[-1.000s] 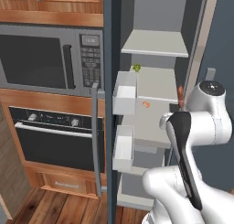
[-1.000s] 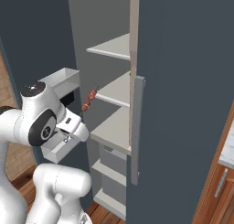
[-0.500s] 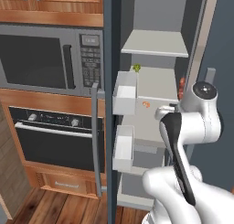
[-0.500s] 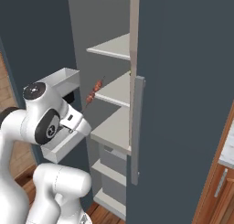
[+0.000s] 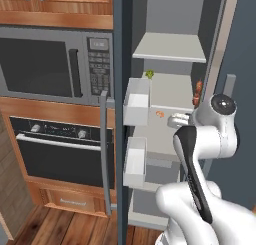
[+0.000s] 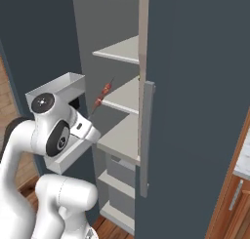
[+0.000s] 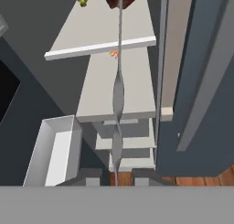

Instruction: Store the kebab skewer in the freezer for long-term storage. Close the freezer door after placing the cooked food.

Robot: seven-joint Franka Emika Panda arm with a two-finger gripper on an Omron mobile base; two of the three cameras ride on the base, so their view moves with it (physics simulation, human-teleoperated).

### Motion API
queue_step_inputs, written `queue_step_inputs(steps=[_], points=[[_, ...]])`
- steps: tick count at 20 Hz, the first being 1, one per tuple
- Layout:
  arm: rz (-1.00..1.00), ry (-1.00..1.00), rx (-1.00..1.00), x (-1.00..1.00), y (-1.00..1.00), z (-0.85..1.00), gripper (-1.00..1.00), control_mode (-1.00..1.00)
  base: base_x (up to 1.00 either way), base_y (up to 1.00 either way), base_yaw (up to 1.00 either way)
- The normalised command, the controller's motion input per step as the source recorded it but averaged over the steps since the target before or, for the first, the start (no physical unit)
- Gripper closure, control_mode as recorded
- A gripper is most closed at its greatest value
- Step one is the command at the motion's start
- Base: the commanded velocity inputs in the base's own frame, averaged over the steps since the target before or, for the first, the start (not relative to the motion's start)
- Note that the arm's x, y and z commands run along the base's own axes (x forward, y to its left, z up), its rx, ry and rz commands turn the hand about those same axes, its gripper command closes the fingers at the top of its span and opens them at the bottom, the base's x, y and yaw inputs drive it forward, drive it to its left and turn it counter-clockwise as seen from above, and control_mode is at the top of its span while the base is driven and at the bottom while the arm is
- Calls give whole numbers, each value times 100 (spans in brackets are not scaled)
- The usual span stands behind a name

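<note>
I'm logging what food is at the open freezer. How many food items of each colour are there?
Reddish-brown kebab skewer, held in the pincer: 1
Orange piece: 1
Green piece: 1
Total: 3

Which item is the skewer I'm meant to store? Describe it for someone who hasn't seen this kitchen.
Find the tall slate-blue fridge beside the microwave; its left half, the freezer, stands open. In front of its grey shelves the gripper holds a thin metal stick pointing inward: the kebab skewer. Reddish-brown meat tips it, unlike the small green piece and orange piece on the shelves.
</note>
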Motion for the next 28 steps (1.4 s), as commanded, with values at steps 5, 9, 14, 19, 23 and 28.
queue_step_inputs(steps=[5, 9, 14, 19, 23, 28], points=[[0, 0, 0, 48, 0, 0, 100, -100, 0, 0, 0], [0, 2, 0, 49, -7, 0, 100, -100, 0, 0, 0], [0, 2, 0, 42, -16, -2, 100, -100, 0, 0, 0], [0, 1, 0, 43, -10, 0, 100, -100, 0, 0, 0], [0, 1, 0, 42, -6, 0, 100, -100, 0, 0, 0], [0, 3, 0, 46, -17, 0, 100, -100, 0, 0, 0]])
